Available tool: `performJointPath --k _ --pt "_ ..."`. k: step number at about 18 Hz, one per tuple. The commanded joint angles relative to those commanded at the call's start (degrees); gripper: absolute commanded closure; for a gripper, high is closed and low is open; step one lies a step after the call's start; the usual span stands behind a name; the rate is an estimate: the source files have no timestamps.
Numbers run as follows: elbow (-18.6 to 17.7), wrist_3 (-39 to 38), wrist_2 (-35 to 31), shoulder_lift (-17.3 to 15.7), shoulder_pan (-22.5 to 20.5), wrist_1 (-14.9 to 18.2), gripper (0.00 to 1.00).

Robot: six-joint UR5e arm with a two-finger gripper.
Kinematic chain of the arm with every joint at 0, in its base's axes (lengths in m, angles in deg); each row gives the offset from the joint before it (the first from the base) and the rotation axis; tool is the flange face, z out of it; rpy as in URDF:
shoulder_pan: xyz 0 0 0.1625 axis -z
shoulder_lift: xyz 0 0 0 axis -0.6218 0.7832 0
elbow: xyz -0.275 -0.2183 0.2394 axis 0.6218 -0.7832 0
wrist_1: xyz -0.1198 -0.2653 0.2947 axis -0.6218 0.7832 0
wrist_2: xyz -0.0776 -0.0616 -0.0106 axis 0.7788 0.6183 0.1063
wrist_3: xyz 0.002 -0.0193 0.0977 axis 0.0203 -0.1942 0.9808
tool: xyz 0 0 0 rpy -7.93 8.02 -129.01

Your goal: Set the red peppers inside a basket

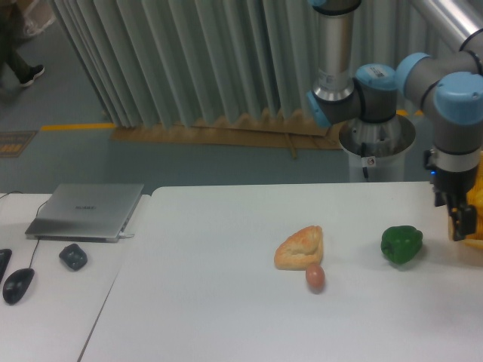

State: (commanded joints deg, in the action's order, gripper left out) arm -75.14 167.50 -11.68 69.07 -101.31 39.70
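The dark two-finger end effector [459,220] is seen pointing down at the right edge of the frame, directly in front of the bright yellow latticed plastic basket [476,202], of which only a narrow strip shows. The fingers are parted, and nothing can be made out between them. The red pepper is not seen anywhere in view; whether it lies in the basket cannot be told, since most of the basket is cut off by the frame edge.

Above the end effector, the wrist is held upright, capped by a light blue joint cover, and the grey arm [434,79] is carried up and left to a second blue joint beside the silver base column behind the white counter [226,302].

Just to the left of the end effector and slightly lower, a glossy green bell pepper [401,244] rests on the counter, apart from the fingers. Further left, a tan wedge-shaped bread roll [300,247] lies with a small brown egg [315,278] touching its near edge. Open counter surface lies between these items and in front of them.

Far to the left, on a separate surface, a closed silver laptop [85,211], a small dark grey object [72,256] and a black computer mouse [17,285] are found.
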Motion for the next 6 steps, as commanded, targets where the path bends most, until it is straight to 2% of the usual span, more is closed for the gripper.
performJointPath --k 6 --pt "0.18 -5.01 -0.09 0.35 3.87 -0.45 0.00"
